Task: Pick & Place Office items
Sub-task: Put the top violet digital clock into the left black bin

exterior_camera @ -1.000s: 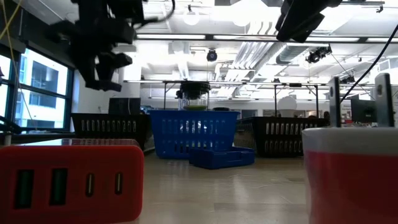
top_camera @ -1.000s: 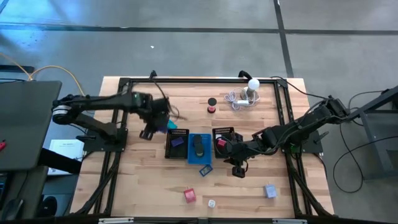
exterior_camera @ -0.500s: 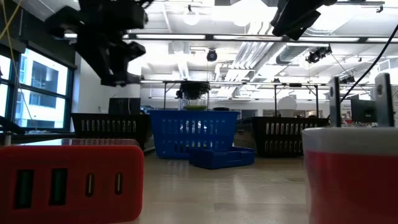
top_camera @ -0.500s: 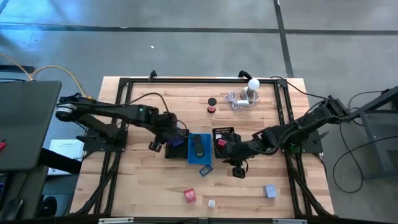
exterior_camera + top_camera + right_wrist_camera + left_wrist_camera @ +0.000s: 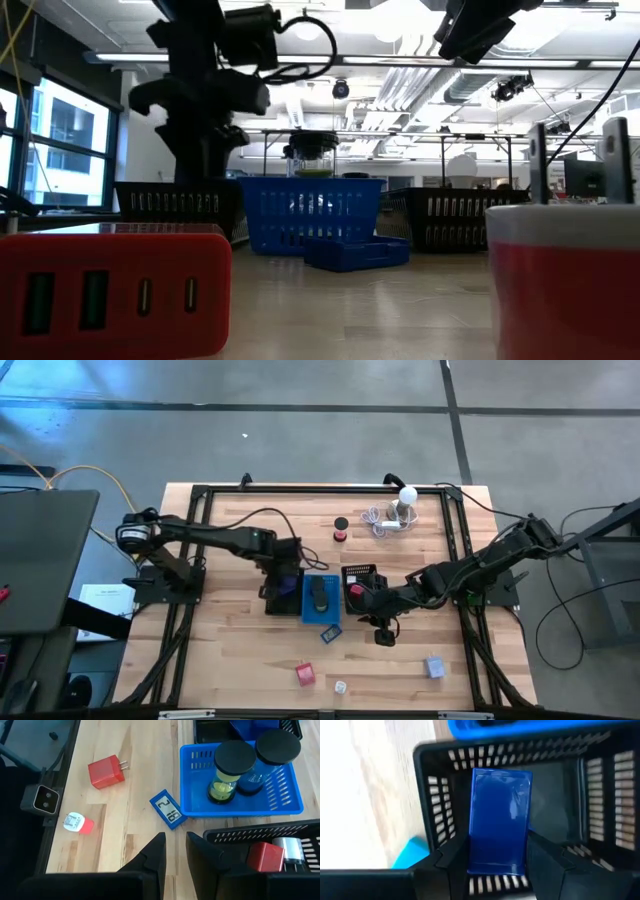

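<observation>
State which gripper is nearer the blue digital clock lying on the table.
Right. The right gripper hovers just beside the blue digital clock; the left gripper is farther off, above the left black mesh tray.

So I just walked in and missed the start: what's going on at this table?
Two robot arms are sorting small office items into trays. The left gripper holds a blue block over the left black mesh tray, not yet released. The right gripper hovers empty above the wood, near the blue tray. A red charger and a blue clock lie loose on the table.
</observation>
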Motion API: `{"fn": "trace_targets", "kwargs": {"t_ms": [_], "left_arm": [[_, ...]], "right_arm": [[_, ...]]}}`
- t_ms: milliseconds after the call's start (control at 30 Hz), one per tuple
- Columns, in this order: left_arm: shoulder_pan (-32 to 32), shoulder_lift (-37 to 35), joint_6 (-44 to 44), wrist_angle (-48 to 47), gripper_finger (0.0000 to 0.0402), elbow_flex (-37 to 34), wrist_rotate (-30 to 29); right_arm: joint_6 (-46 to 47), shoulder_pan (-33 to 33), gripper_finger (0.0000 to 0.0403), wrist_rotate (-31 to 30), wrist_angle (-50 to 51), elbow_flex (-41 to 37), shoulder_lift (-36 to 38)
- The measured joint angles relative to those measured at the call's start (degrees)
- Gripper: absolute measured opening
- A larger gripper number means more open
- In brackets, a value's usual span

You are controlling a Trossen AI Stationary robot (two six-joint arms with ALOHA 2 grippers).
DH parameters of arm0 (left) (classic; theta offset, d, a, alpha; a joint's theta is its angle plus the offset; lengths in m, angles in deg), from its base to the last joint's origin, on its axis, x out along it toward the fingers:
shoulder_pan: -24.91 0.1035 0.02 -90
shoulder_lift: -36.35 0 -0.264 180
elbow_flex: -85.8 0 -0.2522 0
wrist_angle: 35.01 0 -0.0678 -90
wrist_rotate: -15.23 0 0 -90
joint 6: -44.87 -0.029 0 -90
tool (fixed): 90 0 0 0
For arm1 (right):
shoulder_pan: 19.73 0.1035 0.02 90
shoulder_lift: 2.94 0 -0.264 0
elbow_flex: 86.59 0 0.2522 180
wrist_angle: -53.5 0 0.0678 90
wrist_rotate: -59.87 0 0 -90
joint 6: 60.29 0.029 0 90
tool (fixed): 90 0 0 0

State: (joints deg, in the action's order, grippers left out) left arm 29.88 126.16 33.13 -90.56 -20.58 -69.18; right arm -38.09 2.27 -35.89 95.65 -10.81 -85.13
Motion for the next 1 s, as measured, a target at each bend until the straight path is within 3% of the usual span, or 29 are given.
{"fn": "trace_targets", "kwargs": {"t_ms": [767, 1000], "left_arm": [[0.82, 4.59, 6.20, 1.86, 0.0160, -0.04, 2.18], [0.92, 4.64, 6.15, 2.40, 0.0182, -0.04, 2.05]], "right_arm": [[-1.53, -0.02, 0.0064, -0.07, -0.42, 0.00, 0.00], [-1.63, -0.02, 0.0064, -0.09, -0.40, 0.00, 0.00]]}}
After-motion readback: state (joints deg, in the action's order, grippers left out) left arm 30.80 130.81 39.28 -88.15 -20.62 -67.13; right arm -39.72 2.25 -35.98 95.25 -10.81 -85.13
